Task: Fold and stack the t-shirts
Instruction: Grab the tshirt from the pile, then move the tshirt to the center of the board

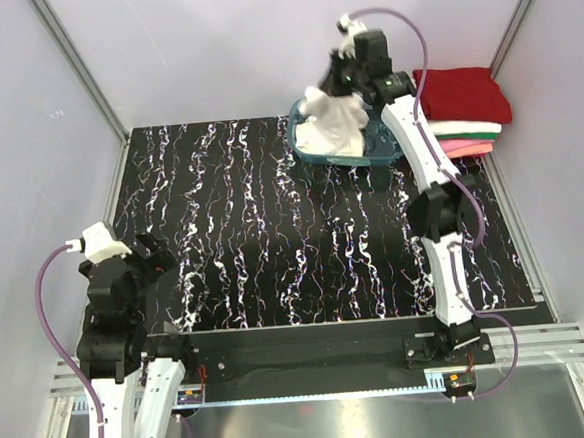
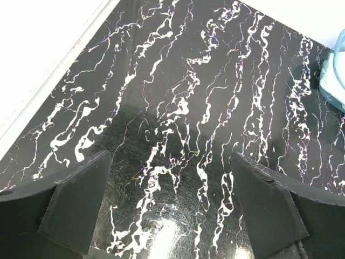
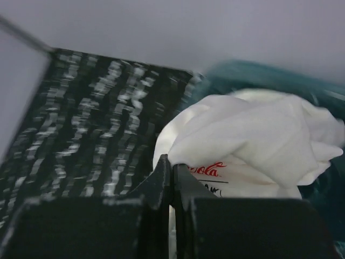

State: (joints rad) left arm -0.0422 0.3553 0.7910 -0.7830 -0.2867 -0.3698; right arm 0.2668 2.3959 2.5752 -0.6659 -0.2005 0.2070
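T-shirts (image 1: 462,112) that are already folded are stacked at the far right corner of the table (image 1: 273,230). A dark red one is on top, a white one is under it and a pink one is at the bottom. So a good part of the job is judged to be done. One more white t-shirt (image 1: 330,121) is not folded yet. It is seen crumpled up in the teal tub (image 1: 380,155), which stands at the far side of the table, just left of the stack. A bunched part of the cloth stands up above the rim of the tub. What is left, it is thought, is for this shirt to be taken out, spread flat on the table, folded and put on the stack. Whether more shirts are hidden under it in the tub cannot be told. The right pincer (image 1: 336,80) is reached out over the tub, and its two fingers are pressed tight together. In the right wrist view the white t-shirt (image 3: 253,135) is seen right against the tips of the right pincer (image 3: 172,168), with red letters printed on the cloth just beside them. A thin edge of the shirt seems to be pinched there. The left pincer (image 1: 154,254) is held at the near left, well apart from the shirts. Its fingers are spread wide, and nothing is held or touched by the left pincer (image 2: 170,162); only bare table is seen under it.
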